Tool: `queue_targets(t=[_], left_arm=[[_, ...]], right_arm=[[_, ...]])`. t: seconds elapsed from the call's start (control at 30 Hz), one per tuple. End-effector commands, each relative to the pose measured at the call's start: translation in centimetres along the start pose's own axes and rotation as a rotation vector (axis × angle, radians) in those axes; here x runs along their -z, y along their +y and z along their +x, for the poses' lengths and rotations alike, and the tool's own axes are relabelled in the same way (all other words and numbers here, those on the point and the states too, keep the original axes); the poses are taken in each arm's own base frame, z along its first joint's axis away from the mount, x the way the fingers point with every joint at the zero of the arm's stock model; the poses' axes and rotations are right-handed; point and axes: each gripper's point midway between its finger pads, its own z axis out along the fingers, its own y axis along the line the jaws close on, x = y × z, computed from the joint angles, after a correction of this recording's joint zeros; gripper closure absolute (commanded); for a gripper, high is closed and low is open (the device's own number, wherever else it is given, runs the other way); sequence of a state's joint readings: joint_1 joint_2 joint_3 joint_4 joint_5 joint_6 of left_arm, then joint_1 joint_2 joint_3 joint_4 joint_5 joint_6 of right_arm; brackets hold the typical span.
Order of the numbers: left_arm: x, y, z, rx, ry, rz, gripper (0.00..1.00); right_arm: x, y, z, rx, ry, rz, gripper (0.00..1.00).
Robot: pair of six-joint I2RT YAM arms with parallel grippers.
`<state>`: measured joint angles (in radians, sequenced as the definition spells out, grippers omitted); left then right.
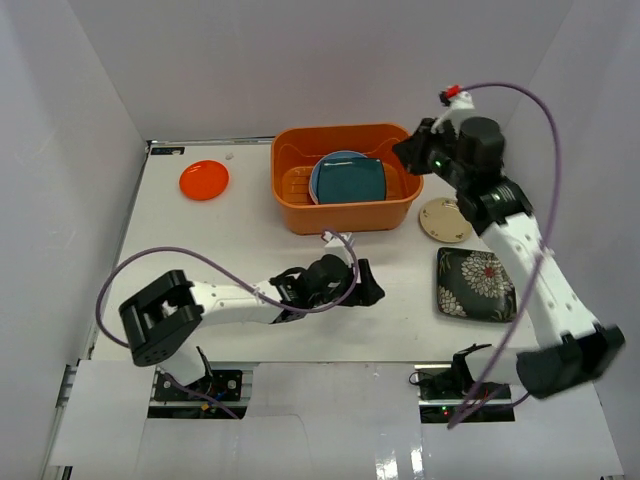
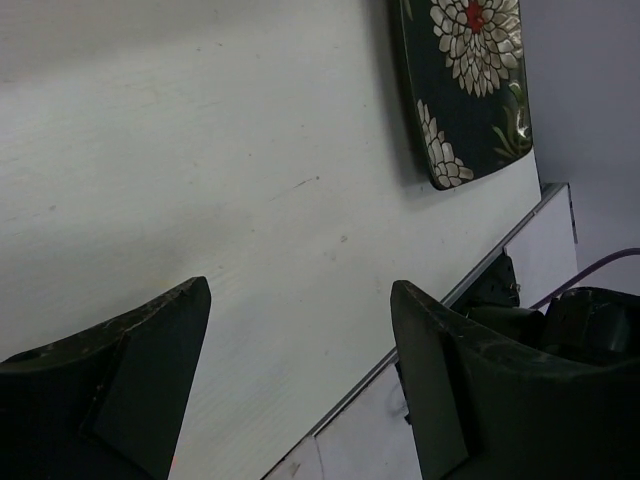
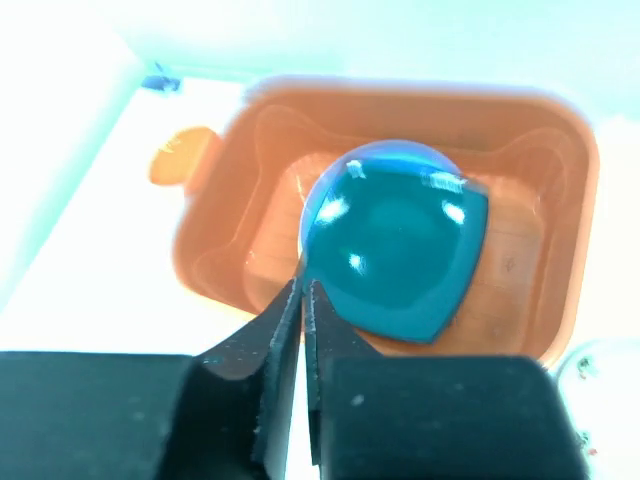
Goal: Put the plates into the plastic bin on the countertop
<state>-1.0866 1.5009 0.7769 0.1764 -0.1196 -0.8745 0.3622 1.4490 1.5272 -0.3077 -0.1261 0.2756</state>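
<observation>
- Nearest, the left fingers lie low over the bench, spread wide and empty.
- To their right, the black flowered plate sits on the bench, with the small beige plate just beyond it.
- Farther back, the bin holds the teal square plate on a light blue plate.
- Above the bin's right end, the right fingers are pressed together, holding nothing.
- Far left, the orange-red plate waits; I judge at least two in, three left.
</observation>
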Motion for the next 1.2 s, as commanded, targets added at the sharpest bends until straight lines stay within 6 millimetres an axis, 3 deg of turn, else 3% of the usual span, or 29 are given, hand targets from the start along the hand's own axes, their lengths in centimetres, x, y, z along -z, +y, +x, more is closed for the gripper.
queue_targets(t=[0.0,0.03,0.07,0.1,0.13,0.17,0.2,0.27,0.37,0.4,0.6,0.73,0.77,0.8,0.83,0.93,1.03,1.07,1.13,1.17], left_arm=[[-2.2,-4.2,0.8,0.039,0.024,0.122,0.18],[-2.9,-4.8,1.0,0.054,0.03,0.138,0.19],[-4.4,-5.3,1.9,0.053,0.05,0.14,0.2],[-5.0,-5.8,2.3,0.056,0.061,0.154,0.21],[-6.5,-5.4,3.5,0.06,0.083,0.14,0.21],[-7.3,-5.7,3.8,0.059,0.087,0.142,0.23],[-8.1,-7.6,3.2,0.056,0.073,0.174,0.23],[-9.6,-8.4,3.6,0.046,0.074,0.179,0.24],[-13.2,-8.9,4.3,0.015,0.073,0.145,0.25],[-15.0,-8.5,4.5,0.009,0.069,0.114,0.25],[-20.0,-7.7,5.5,-0.019,0.081,0.038,0.29],[-22.3,-6.2,6.3,-0.045,0.079,-0.029,0.41],[-22.6,-6.6,5.8,-0.045,0.066,-0.028,0.5],[-22.6,-6.3,5.6,-0.044,0.063,-0.038,0.6],[-22.5,-6.3,5.3,-0.04,0.058,-0.041,0.81],[-21.3,-4.8,5.5,-0.046,0.049,-0.068,1.0],[-18.2,-3.7,4.9,-0.046,0.031,-0.073,1.0],[-15.8,-3.6,4.3,-0.038,0.017,-0.06,1.0],[-12.9,-3.5,3.4,-0.025,-0.008,-0.039,1.0],[-9.7,-3.3,2.5,-0.018,-0.032,-0.022,1.0]], right_arm=[[5.9,1.3,-0.8,-0.036,-0.155,-0.03,0.92],[6.8,1.4,-0.2,-0.047,-0.168,-0.037,0.92],[9.5,2.3,-0.6,-0.051,-0.217,-0.064,0.92],[10.5,2.4,0.1,-0.066,-0.226,-0.072,0.92],[10.5,2.1,2.4,-0.11,-0.196,-0.076,0.92],[11.4,2.4,3.0,-0.127,-0.202,-0.092,0.91],[13.2,3.3,3.0,-0.131,-0.228,-0.137,0.89],[14.0,3.8,5.0,-0.168,-0.191,-0.167,0.83],[16.5,4.8,6.0,-0.171,-0.192,-0.22,0.71],[16.9,4.9,6.4,-0.174,-0.189,-0.223,0.66],[19.0,5.4,7.4,-0.174,-0.187,-0.244,0.63],[19.4,5.4,8.0,-0.178,-0.185,-0.252,0.63],[19.6,5.4,8.1,-0.179,-0.189,-0.251,0.63],[19.5,5.3,8.2,-0.18,-0.186,-0.248,0.63],[19.6,5.3,8.3,-0.181,-0.184,-0.247,0.63],[19.5,5.2,8.5,-0.182,-0.178,-0.242,0.63],[19.5,5.2,8.6,-0.182,-0.175,-0.245,0.57],[19.5,5.3,8.6,-0.181,-0.175,-0.248,0.55],[19.7,5.3,8.8,-0.18,-0.169,-0.249,0.44],[19.7,5.3,9.0,-0.178,-0.162,-0.25,0.4]])
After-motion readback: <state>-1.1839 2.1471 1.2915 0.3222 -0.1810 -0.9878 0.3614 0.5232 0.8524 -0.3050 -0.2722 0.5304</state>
